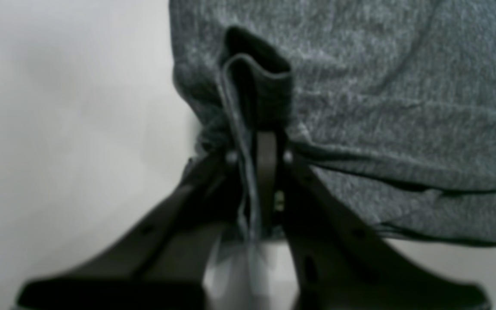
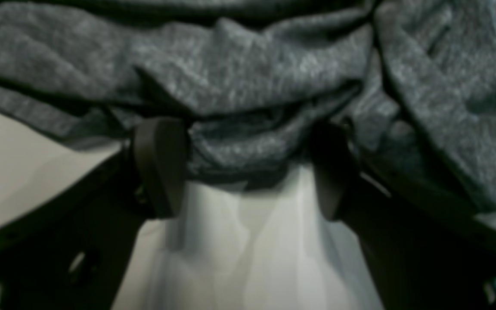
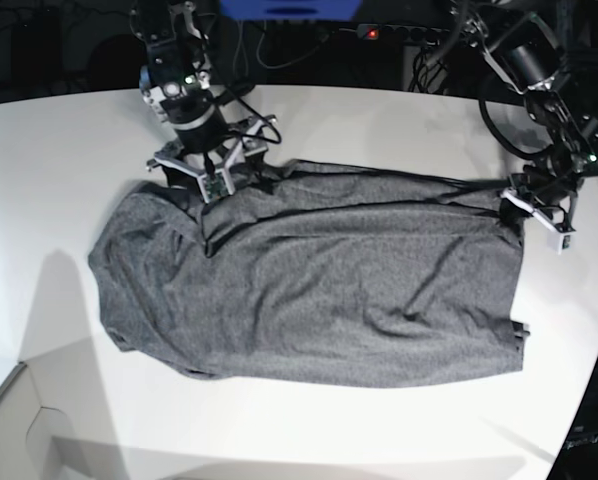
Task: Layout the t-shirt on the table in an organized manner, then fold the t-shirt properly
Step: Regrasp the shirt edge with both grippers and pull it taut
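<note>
The dark heather-grey t-shirt [image 3: 319,290] lies spread across the white table [image 3: 379,130], mostly flat with wrinkles along its far edge and left end. At the shirt's far right corner, my left gripper [image 3: 526,206] is shut on a pinched fold of the cloth edge [image 1: 252,86]; in the left wrist view the left gripper [image 1: 258,148] has that fold squeezed between its black jaws. My right gripper [image 3: 215,190] sits at the shirt's far left edge. In the right wrist view the right gripper [image 2: 246,170] is open, its fingers [image 2: 162,163] wide apart, with bunched t-shirt [image 2: 239,86] edge lying between the tips.
Dark surroundings with cables and a power strip with a red light [image 3: 372,33] lie beyond the table's far edge. The table's curved edge runs close behind the left arm [image 3: 579,150] on the right. A notch in the tabletop shows at the near left corner [image 3: 24,395].
</note>
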`<action>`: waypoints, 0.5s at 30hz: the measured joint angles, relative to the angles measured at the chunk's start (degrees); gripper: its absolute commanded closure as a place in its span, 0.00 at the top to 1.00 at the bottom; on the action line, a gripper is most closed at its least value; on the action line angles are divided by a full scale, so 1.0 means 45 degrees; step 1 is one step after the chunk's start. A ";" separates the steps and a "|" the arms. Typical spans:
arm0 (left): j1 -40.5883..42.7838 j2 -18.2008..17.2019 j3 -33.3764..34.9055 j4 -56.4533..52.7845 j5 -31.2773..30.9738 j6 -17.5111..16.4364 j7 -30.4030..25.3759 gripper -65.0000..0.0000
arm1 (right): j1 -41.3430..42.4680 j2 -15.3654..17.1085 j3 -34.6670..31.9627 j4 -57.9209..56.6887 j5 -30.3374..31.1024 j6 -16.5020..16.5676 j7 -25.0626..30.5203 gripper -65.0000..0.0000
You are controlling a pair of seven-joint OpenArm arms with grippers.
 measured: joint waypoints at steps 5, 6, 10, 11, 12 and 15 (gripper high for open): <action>0.0000 0.0000 0.0000 0.0005 -0.0010 0.0000 0.0010 0.00 | -0.0141 0.0010 0.0015 0.0272 0.0000 -0.0015 -0.0005 0.33; 0.0000 0.0000 0.0000 0.0015 -0.0010 0.0000 0.0010 0.00 | -0.0219 0.0010 0.0015 0.0359 0.0005 -0.0010 -0.0024 0.25; -0.0010 -0.0024 0.0000 0.0015 0.0000 0.0000 0.0044 0.00 | -0.0952 0.0019 0.0311 0.0942 0.0010 -0.0034 -0.0058 0.00; -0.0049 -0.0024 0.0000 0.0015 0.0010 0.0000 0.0083 0.00 | -0.1112 -0.0034 0.0520 0.1064 0.0024 -0.0029 -0.0058 0.00; -0.0078 -0.0029 0.0000 0.0015 0.0039 -0.0005 0.0151 0.00 | -0.1234 -0.0073 0.0729 0.1146 0.0015 -0.0039 -0.0063 0.00; -0.0117 -0.0029 0.0000 0.0015 0.0083 0.0000 0.0199 0.00 | -0.1345 -0.0049 0.1103 0.1205 0.0005 -0.0034 -0.0063 0.00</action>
